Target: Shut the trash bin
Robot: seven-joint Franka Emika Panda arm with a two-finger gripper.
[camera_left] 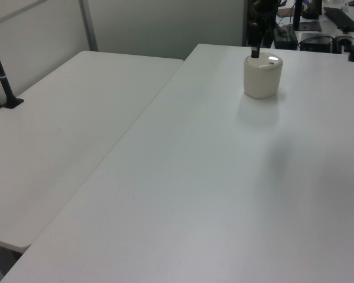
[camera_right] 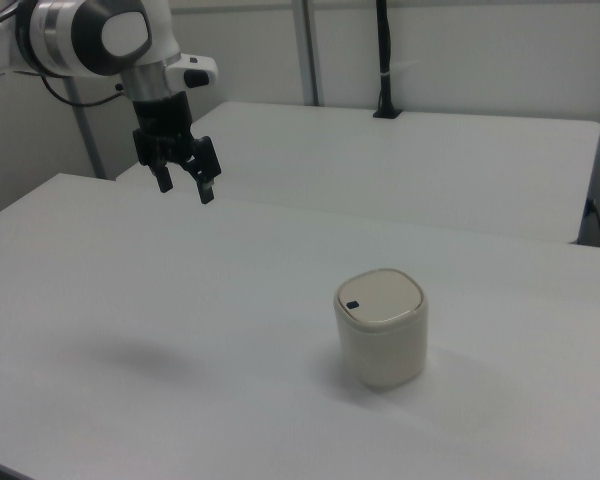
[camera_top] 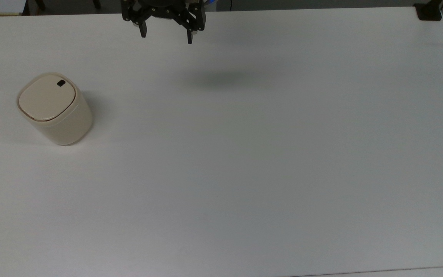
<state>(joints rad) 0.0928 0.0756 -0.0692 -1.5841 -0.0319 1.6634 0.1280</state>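
Fingers point(camera_top: 165, 36) hang spread wide above the table point(camera_top: 244, 154), well apart from the lid-down trash bin point(camera_top: 54, 109).

light: even, soft, from overhead | shadows: faint grey blur on the table point(camera_top: 244, 173) toward its far edge; short one beside the trash bin point(camera_top: 54, 109) | glare: small bright spot on the trash bin's lid

The trash bin point(camera_top: 55, 109) stands upright on the white table point(camera_top: 244, 154), a small cream-beige rounded-square tub. Its flat lid point(camera_top: 47, 97) lies shut, flush with the rim, small black tab point(camera_top: 61, 82) at one edge.
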